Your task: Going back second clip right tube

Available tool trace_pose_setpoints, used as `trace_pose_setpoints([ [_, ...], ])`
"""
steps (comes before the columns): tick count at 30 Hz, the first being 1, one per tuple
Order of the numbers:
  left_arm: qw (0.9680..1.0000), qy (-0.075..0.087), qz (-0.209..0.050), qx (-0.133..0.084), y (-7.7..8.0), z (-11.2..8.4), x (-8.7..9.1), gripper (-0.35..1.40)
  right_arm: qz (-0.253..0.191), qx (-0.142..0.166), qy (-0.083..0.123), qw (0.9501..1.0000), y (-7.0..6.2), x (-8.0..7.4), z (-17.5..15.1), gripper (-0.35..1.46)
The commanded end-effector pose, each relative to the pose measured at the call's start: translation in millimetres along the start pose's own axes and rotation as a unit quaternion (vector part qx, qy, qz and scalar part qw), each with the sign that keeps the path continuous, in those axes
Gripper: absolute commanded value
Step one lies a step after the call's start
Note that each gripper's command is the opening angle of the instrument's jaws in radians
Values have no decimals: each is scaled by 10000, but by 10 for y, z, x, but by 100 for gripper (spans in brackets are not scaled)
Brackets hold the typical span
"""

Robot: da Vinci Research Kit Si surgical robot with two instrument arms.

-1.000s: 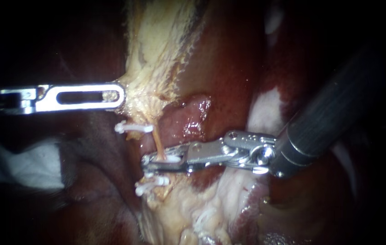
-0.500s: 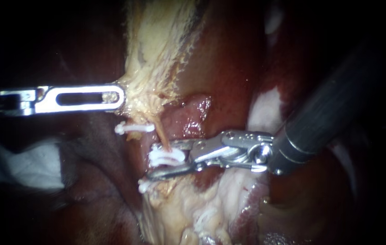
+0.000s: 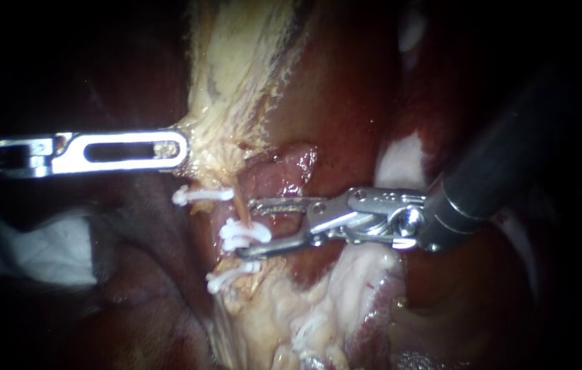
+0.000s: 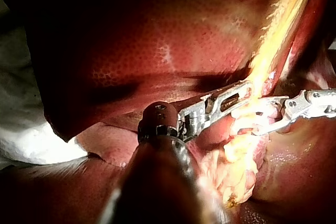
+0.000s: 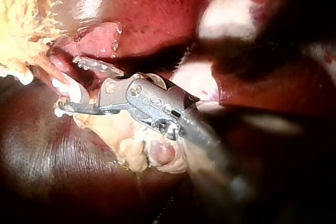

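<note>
Dark red glossy liver (image 3: 346, 103) is the whole backdrop, with a strip of pale yellow fatty tissue (image 3: 236, 75) running down the middle. The left instrument (image 3: 180, 147), a flat silver claw with a slot in it, looks clamped on the edge of that fat and is holding it out to the side, well clear of the action. What matters is the right instrument (image 3: 245, 227). Its claw is spread open and the middle white plastic clip (image 3: 244, 234) sits right in the gap, pinched onto the thin tan tube (image 3: 239, 207), not gripped by the claw. Another white clip (image 3: 202, 194) sits just above and a third (image 3: 231, 277) just below. The tube runs roughly up-down and the claw's long axis lies across it, with the shaft heading off to the upper right. So I reckon the way out is straight back along the shaft, with the tips kept apart so they don't snag the clip. I only make out one tube, so I can't confirm it's the right one. The right wrist view shows the open gap side-on, with the clip's white sitting inside it. The left wrist view is mostly liver and the left instrument, with some glare on the fat.
</note>
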Motion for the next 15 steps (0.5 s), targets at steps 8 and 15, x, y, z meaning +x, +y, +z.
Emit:
trace_pose_setpoints([
  [8, 10000, 7, 4, 9, 0, -2, 0, -35, -383, 94, -20, 9992, -12, 14, -47, 60],
  [15, 10000, 5, 6, 7, 1, -1, 1, -35, -722, 213, -38, 9972, -27, 24, -99, 60],
])
